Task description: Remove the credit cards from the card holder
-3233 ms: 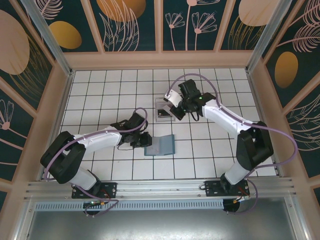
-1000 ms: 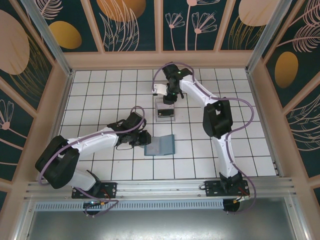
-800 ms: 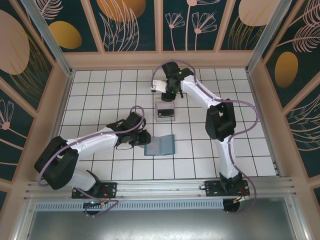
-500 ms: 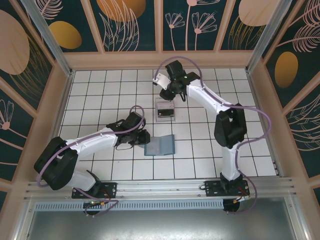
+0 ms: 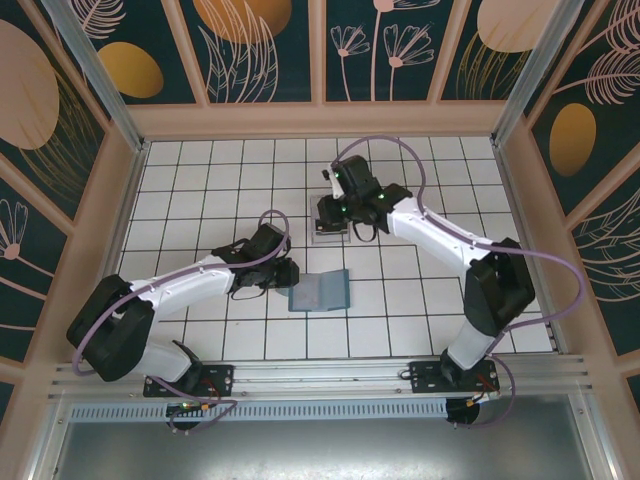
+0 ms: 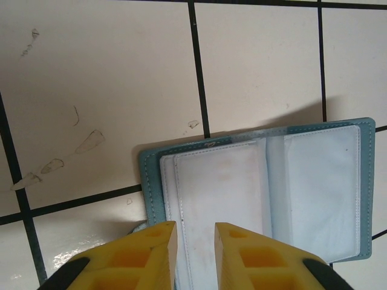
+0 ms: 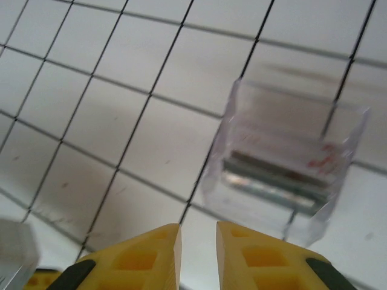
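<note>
Swinging back from the far tiles, the right gripper [image 5: 336, 212] is now hanging over the clear box [image 5: 328, 236]. The left gripper [image 5: 284, 275] is staying at the left edge of the card holder [image 5: 322, 291], which is lying open near the middle of the table [image 5: 200, 180]. White tiles with black lines are covering that table, and teal walls painted with peach and gold plants are standing around it behind pale wooden framing.

Left wrist: the yellow jaws are sitting close together over the card holder's near edge, and I am not managing to tell whether they are pinching it. Both clear sleeves are looking empty, with scuffs marking the tile beside.

Right wrist: the jaws are standing slightly apart with nothing between them, and the credit cards [image 7: 272, 178] are lying stacked inside the clear box. Judging by this, the emptying is looking finished or nearly so, with only a check for a hidden card remaining
</note>
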Tool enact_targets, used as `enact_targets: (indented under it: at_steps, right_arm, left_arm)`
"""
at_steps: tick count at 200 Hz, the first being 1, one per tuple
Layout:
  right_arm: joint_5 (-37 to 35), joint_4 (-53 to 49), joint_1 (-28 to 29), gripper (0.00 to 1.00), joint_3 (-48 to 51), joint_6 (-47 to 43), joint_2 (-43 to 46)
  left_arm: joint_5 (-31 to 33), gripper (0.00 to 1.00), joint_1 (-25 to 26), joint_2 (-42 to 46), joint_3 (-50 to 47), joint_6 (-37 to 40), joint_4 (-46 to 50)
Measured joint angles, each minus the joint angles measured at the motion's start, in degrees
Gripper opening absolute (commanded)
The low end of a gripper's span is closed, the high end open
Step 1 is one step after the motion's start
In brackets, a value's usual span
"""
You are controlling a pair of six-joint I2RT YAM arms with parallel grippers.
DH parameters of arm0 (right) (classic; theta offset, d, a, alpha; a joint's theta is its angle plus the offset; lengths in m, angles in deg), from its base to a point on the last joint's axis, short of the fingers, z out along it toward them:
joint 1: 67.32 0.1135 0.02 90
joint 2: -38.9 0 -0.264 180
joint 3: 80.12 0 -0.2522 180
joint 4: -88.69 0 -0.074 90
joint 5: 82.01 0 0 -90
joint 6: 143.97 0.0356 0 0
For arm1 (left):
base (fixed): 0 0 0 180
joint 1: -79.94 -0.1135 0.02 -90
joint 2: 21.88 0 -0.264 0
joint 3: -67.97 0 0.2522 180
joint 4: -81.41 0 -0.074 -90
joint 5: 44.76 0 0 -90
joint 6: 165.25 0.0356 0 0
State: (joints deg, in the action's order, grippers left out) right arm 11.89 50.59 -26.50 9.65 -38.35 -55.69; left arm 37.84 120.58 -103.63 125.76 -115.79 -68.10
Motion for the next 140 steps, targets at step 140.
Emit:
enact_targets:
  at_steps: [140]
  right_arm:
    - [1.57, 1.11, 16.22, 0.22, 10.75, 23.96, 1.51]
  left_arm:
    - [-2.69, 0.24, -15.72, 3.04, -1.33, 6.38, 1.77]
